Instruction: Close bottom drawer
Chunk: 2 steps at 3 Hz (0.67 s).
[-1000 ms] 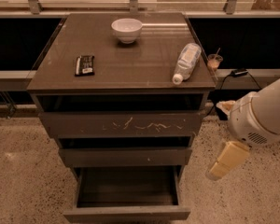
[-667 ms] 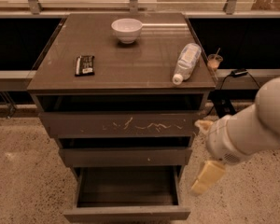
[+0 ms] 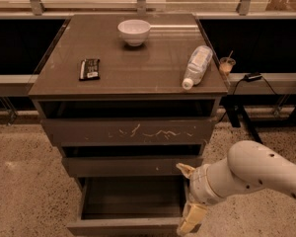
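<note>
nearest, the hand [image 3: 186, 199] hangs at the right front corner of the bottom drawer [image 3: 123, 226], its two fingers seemingly spread, though the angle makes that hard to be sure of. the drawer stands pulled well out, its shallow box open. a push from this corner could skew the drawer and jam it, and a finger over the side wall could get pinched under the middle drawer [image 3: 130, 166]. farther back on the counter [image 3: 138, 78], a hard slam might roll the lying bottle [image 3: 197, 65] off.
</note>
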Each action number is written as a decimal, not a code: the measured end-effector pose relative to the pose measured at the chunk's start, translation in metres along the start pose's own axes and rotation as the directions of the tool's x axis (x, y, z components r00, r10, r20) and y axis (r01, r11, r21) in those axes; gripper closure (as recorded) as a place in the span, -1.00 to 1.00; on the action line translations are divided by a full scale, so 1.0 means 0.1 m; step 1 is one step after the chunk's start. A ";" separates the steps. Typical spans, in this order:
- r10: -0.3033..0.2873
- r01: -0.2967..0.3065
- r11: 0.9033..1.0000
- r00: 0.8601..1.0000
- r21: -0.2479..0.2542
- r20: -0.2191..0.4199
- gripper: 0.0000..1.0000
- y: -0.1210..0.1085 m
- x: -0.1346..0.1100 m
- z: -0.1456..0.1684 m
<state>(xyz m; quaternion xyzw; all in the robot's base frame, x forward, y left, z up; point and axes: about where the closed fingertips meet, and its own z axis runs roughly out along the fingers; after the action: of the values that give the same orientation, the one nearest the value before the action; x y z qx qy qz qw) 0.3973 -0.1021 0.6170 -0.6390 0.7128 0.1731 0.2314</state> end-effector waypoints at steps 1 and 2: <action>-0.018 0.021 0.998 0.998 -0.056 0.053 -1.00 0.10 0.12 0.28; -0.033 0.035 0.997 0.999 -0.073 0.024 -1.00 -0.01 0.18 0.45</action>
<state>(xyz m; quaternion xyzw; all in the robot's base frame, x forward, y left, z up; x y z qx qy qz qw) 0.4016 -0.0922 0.5698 -0.6571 0.6923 0.2026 0.2189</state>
